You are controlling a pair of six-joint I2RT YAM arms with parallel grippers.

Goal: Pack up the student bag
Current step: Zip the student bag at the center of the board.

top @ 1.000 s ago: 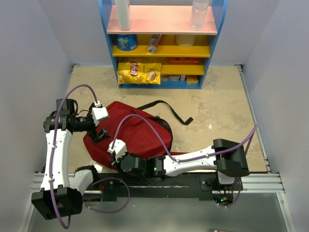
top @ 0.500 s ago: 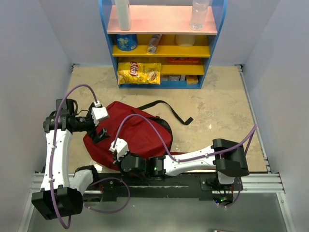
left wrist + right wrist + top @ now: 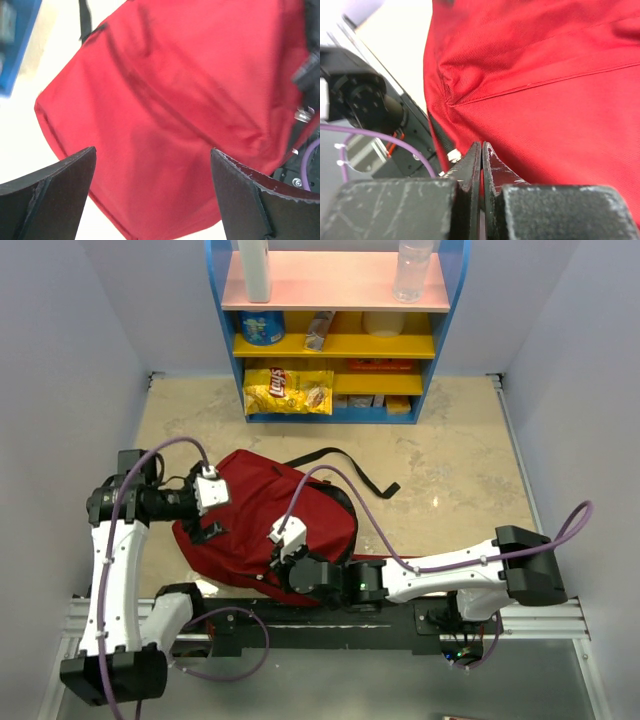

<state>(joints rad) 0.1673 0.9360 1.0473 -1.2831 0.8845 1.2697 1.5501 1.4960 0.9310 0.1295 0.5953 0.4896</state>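
The student bag is a dark-red backpack lying flat on the table at the near left. My left gripper hovers over the bag's left edge with its jaws wide open and empty. In the left wrist view red fabric fills the space between the fingers. My right gripper is at the bag's near edge. In the right wrist view its jaws are pressed together with a thin sliver of the bag's red fabric between them.
A black strap trails from the bag to the right. A blue and yellow shelf unit with a chips bag stands at the back. A metal rail runs along the near edge, and black arm hardware sits close to the bag's corner.
My right gripper has moved right and slightly away along the bag's near edge, its elbow swinging out right. The left gripper has shifted slightly and stays open.
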